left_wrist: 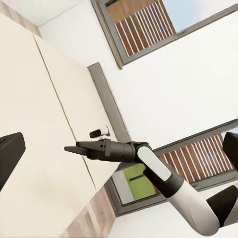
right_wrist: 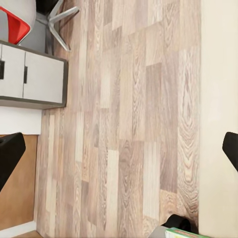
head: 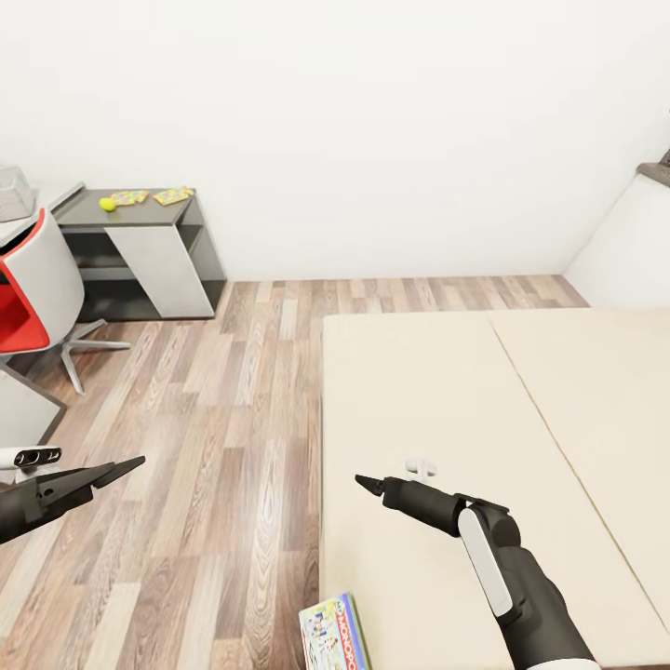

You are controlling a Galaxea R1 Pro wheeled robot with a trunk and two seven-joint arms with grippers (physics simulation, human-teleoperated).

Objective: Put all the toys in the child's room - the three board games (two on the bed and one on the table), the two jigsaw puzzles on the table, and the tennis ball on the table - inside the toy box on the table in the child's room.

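Monopoly board game (head: 335,633) lies on the near corner of the bed (head: 447,400), right at the bed's edge by the wood floor (head: 223,437). It sits low in the head view, closer to the robot than both arms. Its long side seems to run along the bed's edge, but part of it is cut off, so that is a guess. A bit of its green edge (right_wrist: 186,233) peeks into the right wrist view.

The right pincer (head: 372,484) is the nearer one. It hangs over the bed, past the game, so I think it must pull back toward the robot and go down to reach it. Its tips are wide apart and it holds nothing. In the left wrist view the right pincer (left_wrist: 74,148) shows two separate fingers too.

The left pincer (head: 126,465) floats over the floor, well apart from the game. It looks wide open and empty as well.

Far off, the dark corner of the worktop (head: 140,219) holds the tennis ball (head: 108,204) and two jigsaw puzzles (head: 128,197) (head: 173,195), side by side. A grey bin that may be the toy box (head: 14,191) shows at the left edge; I cannot see inside it. A red chair (head: 33,288) stands near it.
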